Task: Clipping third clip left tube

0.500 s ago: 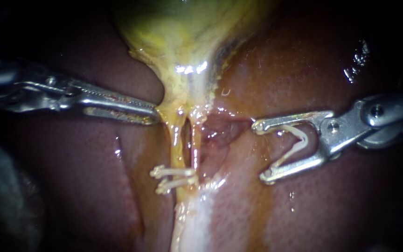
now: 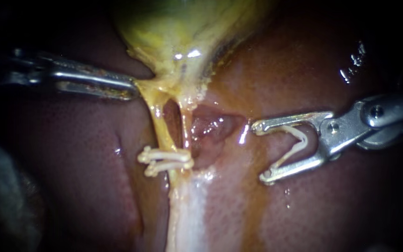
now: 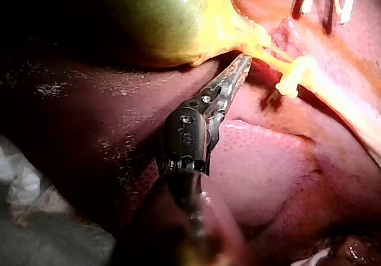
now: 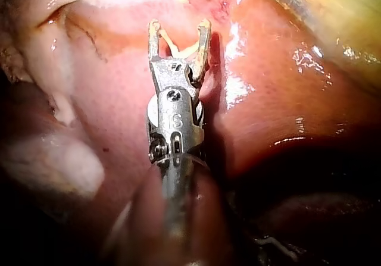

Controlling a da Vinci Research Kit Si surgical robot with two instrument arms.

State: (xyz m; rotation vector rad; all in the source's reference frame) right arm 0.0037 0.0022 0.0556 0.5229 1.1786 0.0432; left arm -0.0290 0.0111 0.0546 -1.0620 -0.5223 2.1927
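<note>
Gallbladder cut off above, left instrument pinching its neck, right instrument holding clip, jaws wide

Yellow-green gallbladder, finely speckled red-brown liver, cream-white clips

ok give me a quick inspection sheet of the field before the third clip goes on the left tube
surface: liver, wet and glossy, gallbladder lying on it
job's things: left tube and right tube stretched with a gap between them; two closed clips across the left tube lower down; open clip carried in the right instrument
clutter: nothing seen
instruments: left instrument shut on yellowish tissue under the gallbladder; right instrument holds the open clip, apart from both tubes
cables: nothing seen
surroundings: pale cloth-like material beside the left instrument's shaft; otherwise dark
</note>
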